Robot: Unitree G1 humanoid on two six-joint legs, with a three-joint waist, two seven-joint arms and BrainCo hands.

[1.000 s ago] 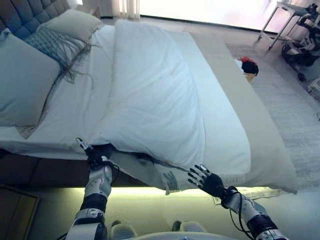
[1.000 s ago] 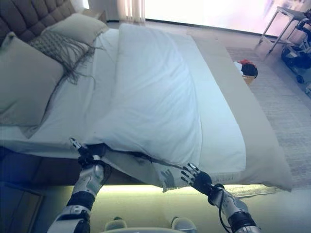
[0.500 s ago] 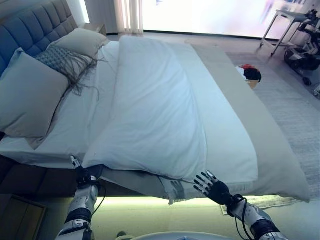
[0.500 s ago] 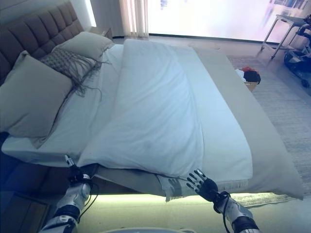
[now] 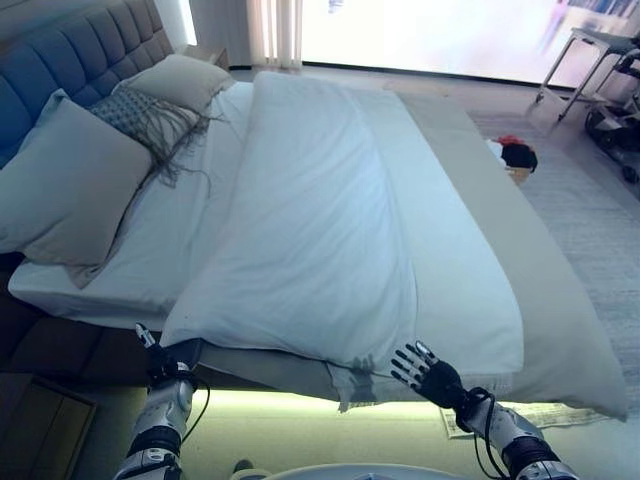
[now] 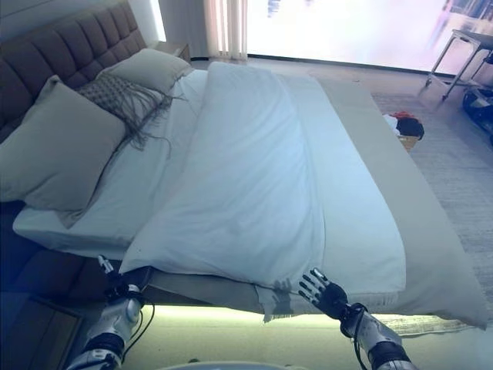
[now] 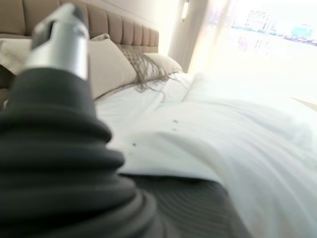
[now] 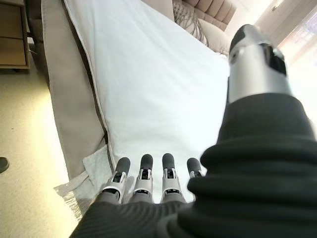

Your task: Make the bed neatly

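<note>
White duvet (image 5: 320,220); beige bedspread (image 5: 520,260); patterned fringed pillow (image 5: 150,115).

Both arms were silver-grey with black bands near the joints — pretty chunky segments. The right hand (image 5: 432,372) had silver fingers (image 8: 143,179) capped in rounded dark tips, lined up in a neat row, with small dark inset plates on the silver parts. The left hand (image 5: 160,360) wore the same dark ribbed cover (image 7: 59,173) — thick rubbery rings stacked like a bellows — with a silver thumb (image 7: 59,42) above it.
</note>
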